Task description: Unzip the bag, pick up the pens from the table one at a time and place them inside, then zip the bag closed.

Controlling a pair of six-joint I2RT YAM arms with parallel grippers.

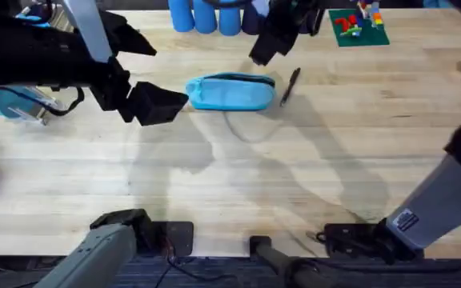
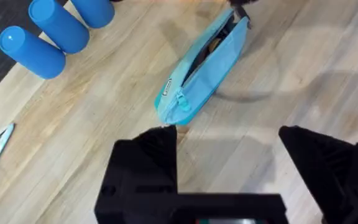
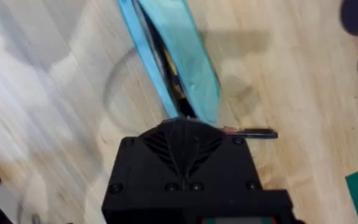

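Light-blue soft fabric pouch [image 1: 232, 91] lies unzipped mid-tabletop [image 1: 238, 176], black slim pen [image 1: 290, 85] just beside it. Left claw [image 2: 229, 146] spread near its end; right claw shut.

bag [image 3: 173, 59] interior contents indistinct

one bag [image 1: 230, 91], perhaps one pen [image 1: 290, 86]

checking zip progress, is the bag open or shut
Open: the bag shows a dark gap along its zipper in the left wrist view, with something orange-brown inside.
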